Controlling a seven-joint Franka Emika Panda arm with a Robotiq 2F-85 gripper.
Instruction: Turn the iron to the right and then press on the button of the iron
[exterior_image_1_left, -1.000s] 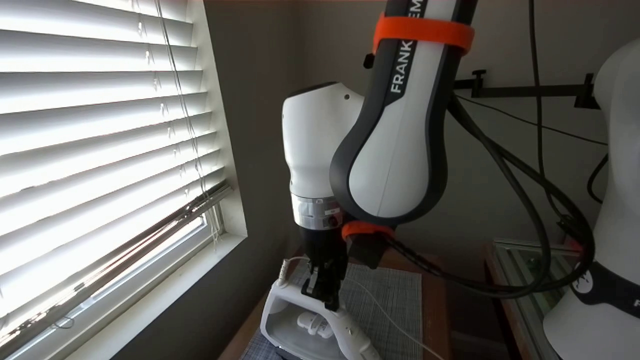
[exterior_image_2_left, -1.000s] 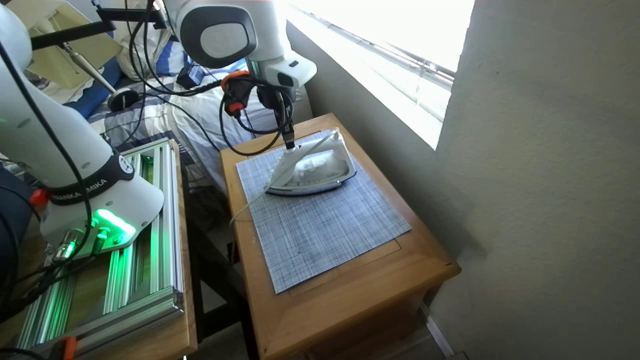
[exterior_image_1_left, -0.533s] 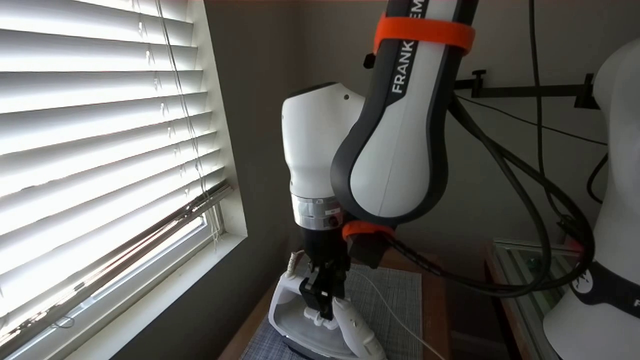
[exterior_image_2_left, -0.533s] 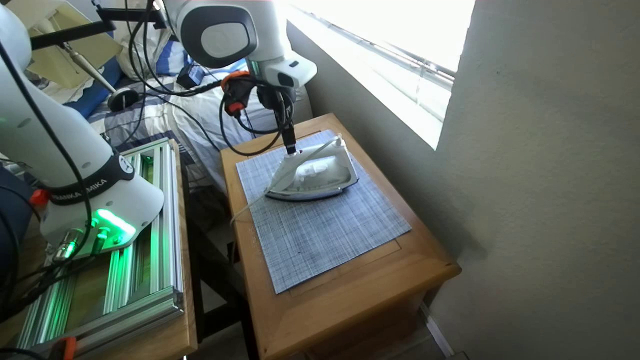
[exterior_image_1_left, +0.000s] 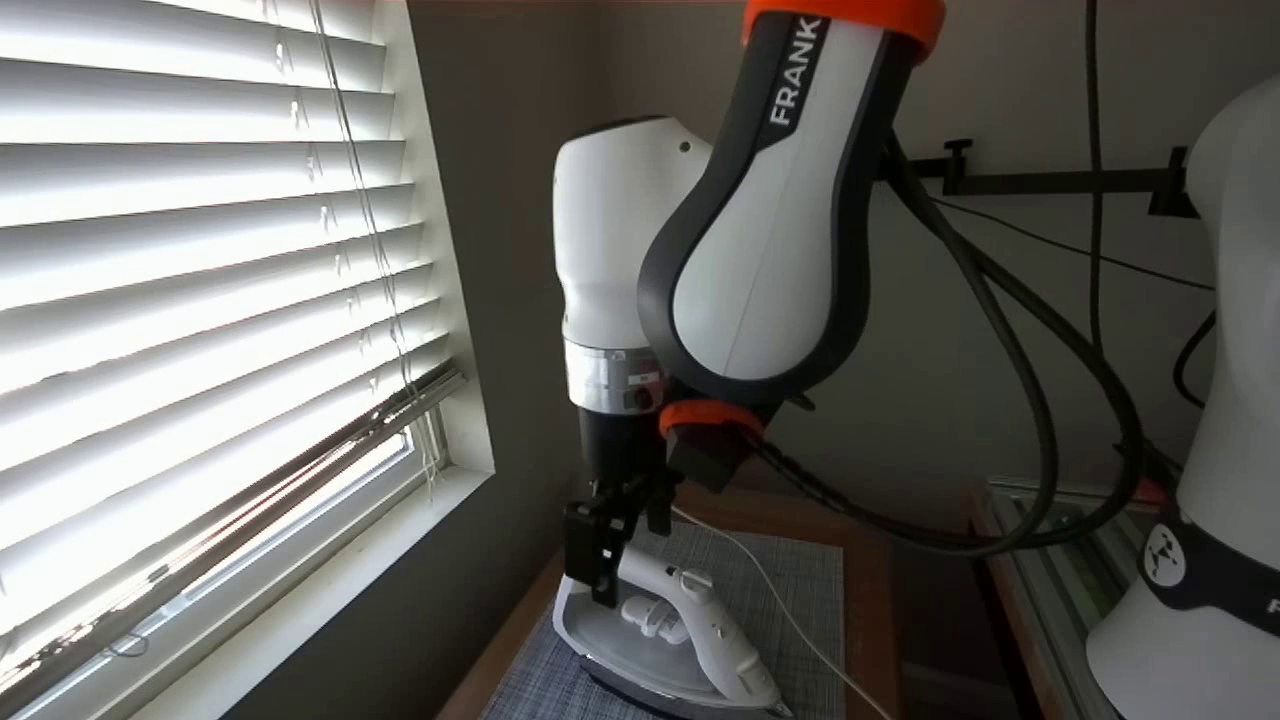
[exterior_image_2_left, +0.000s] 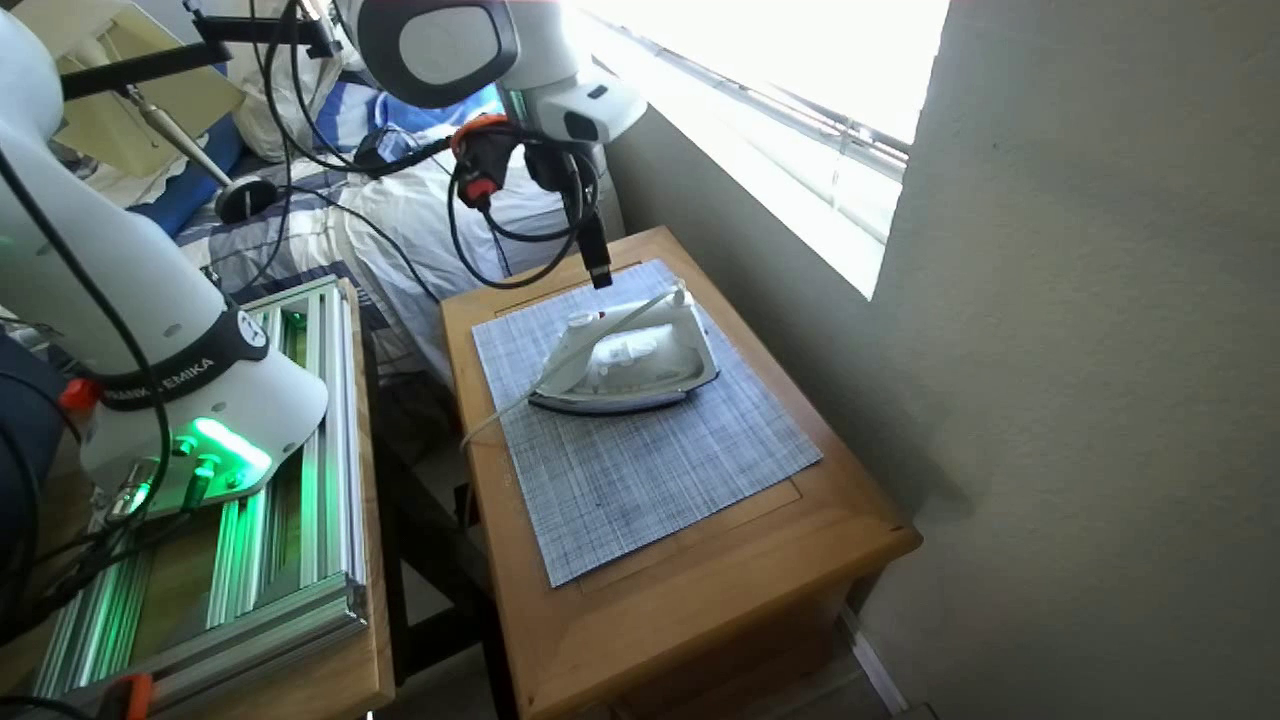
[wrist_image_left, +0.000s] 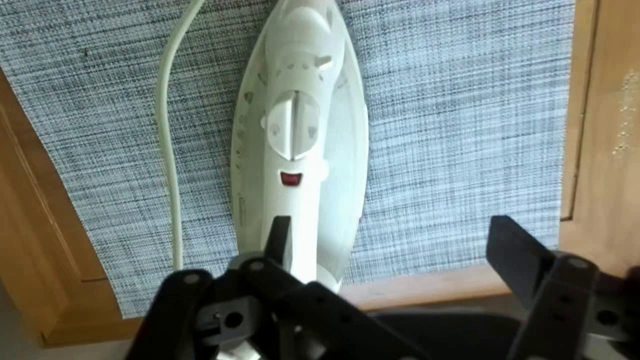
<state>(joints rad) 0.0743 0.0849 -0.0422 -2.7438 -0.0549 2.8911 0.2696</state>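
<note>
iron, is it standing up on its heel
No, in an exterior view the iron lies flat on the woven mat, underside down.

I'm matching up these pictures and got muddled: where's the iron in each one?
In an exterior view, the iron is at the bottom, about halfway across.
In an exterior view, the iron is almost in the centre.
In the wrist view, the iron runs down from the top edge, just left of centre.
Shared landmark: in all three, the grey mat under it.

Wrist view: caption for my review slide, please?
White iron on a woven mat atop a wooden table, the open hand in the foreground.
</note>
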